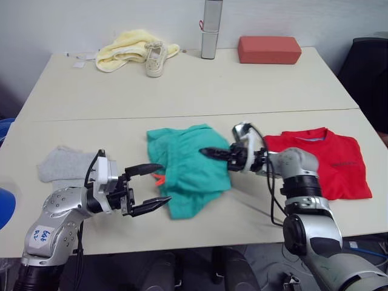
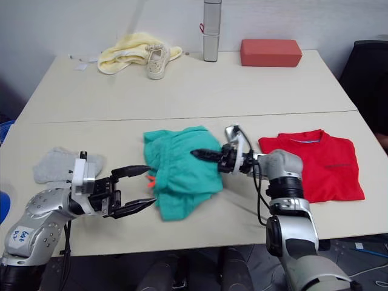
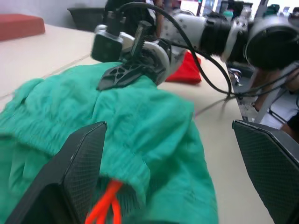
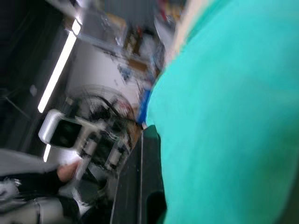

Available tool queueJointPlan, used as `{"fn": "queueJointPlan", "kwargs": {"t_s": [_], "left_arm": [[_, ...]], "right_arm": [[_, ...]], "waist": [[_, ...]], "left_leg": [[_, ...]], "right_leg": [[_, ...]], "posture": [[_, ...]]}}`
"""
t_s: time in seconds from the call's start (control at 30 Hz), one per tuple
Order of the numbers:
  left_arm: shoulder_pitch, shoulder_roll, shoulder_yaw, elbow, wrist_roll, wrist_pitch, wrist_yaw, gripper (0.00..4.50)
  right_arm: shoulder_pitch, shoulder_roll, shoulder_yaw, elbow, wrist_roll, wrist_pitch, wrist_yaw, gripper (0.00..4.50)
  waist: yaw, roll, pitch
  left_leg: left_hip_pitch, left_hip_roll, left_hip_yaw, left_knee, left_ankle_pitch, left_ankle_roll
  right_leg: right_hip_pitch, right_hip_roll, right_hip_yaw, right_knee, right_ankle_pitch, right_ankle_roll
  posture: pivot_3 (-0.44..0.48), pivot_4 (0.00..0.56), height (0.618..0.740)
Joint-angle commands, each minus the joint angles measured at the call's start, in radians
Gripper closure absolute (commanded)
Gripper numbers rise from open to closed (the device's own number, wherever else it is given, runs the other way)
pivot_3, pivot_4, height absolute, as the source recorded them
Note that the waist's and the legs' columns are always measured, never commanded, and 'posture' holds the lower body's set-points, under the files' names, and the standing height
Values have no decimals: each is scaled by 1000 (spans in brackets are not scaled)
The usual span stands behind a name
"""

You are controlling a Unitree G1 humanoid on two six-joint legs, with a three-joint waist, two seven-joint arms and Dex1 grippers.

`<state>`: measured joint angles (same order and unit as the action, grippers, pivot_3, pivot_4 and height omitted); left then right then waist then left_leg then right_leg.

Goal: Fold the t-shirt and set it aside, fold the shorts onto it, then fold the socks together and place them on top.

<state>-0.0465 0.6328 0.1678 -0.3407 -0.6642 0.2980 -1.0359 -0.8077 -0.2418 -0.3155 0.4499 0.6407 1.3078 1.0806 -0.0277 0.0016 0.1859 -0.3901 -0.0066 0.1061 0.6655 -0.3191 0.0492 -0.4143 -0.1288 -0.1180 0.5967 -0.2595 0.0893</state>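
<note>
Shorts [image 1: 189, 165]: your teal-green shorts are held partly raised in your right gripper at the table's [image 1: 182, 91] centre, gathered waist toward 9 o'clock, coral-orange drawstring [image 1: 159, 179] poking out at that edge.
T-shirt [image 1: 327, 160]: at 3 o'clock of the shorts you see it red, flat, already folded.
Socks [image 1: 63, 163]: at 9 o'clock, light grey, lying together near the table's left edge.
Left gripper [image 1: 151, 188]: your fingers are spread wide, one above and one below the drawstring edge, gripping nothing.
Right gripper [image 1: 209, 152]: its fingers are closed on a fold of the shorts.
Far edge, 12 o'clock: yellow cloth [image 1: 130, 48], beige sneaker [image 1: 156, 59], red block [image 1: 269, 50].
</note>
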Motion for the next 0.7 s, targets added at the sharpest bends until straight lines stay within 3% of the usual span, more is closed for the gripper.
{"fn": "queueJointPlan", "kwargs": {"t_s": [0.03,0.2,0.37,0.5,0.7], "left_arm": [[-31,-20,-9,15,-22,2,-5,0],[-121,-64,-65,116,1,-9,-52,0],[-214,-109,-116,207,20,-23,-93,0],[-269,-130,-146,272,36,-36,-133,0],[-333,-152,-169,353,62,-58,-184,0]], "right_arm": [[34,11,-183,-191,135,47,-147,4478],[67,68,-453,-467,321,13,-441,4478],[79,71,-566,-626,439,-158,-650,4478],[71,-6,-588,-610,464,-292,-725,4478],[-19,-123,-572,-446,338,-608,-794,4478]], "waist": [[1,0,0],[2,2,1],[1,3,1],[0,4,2],[-1,4,2]], "left_leg": [[0,0,0,0,0,0],[0,0,0,0,0,0],[0,0,1,0,1,2],[1,0,4,-1,4,7],[1,0,10,-1,5,9]], "right_leg": [[0,0,0,0,0,0],[0,0,0,1,0,0],[0,2,0,1,0,0],[-1,3,2,1,0,0],[-2,4,7,3,0,1]], "posture": [[0,150,740],[0,150,740],[0,150,740],[0,150,740],[0,150,740]]}}
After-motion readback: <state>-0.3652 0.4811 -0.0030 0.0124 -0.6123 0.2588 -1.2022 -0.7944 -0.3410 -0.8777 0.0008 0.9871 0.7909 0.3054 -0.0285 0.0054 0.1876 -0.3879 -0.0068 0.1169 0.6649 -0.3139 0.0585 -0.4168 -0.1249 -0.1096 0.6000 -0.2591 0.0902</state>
